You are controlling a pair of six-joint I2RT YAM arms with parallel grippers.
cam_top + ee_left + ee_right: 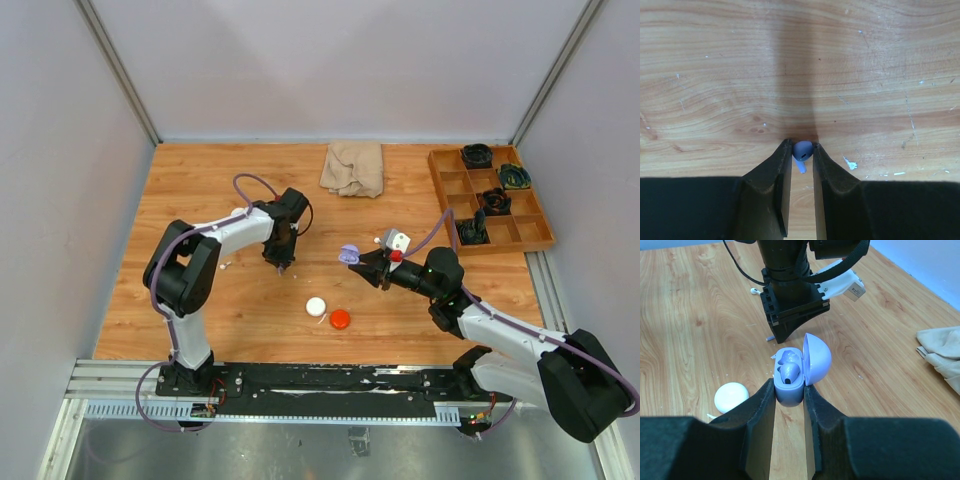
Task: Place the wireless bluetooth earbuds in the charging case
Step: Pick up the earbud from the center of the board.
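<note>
My left gripper [802, 146] is shut on a small purple earbud [802, 152], pinched at the fingertips just above the wooden table; in the top view it [281, 264] hangs left of centre. My right gripper [790, 386] is shut on the purple charging case [789, 387], whose lid [816, 360] stands open to the back. One purple earbud [790, 373] sits in the case's near slot. In the top view the case [349, 254] is held right of the left gripper. A white earbud [756, 290] lies on the table in front of the left arm.
A white puck [316, 307] and a red puck [340, 319] lie near the table's front middle; the white one also shows in the right wrist view [731, 397]. A beige cloth [353, 167] lies at the back. A wooden compartment tray [530, 238] with dark items stands at the back right.
</note>
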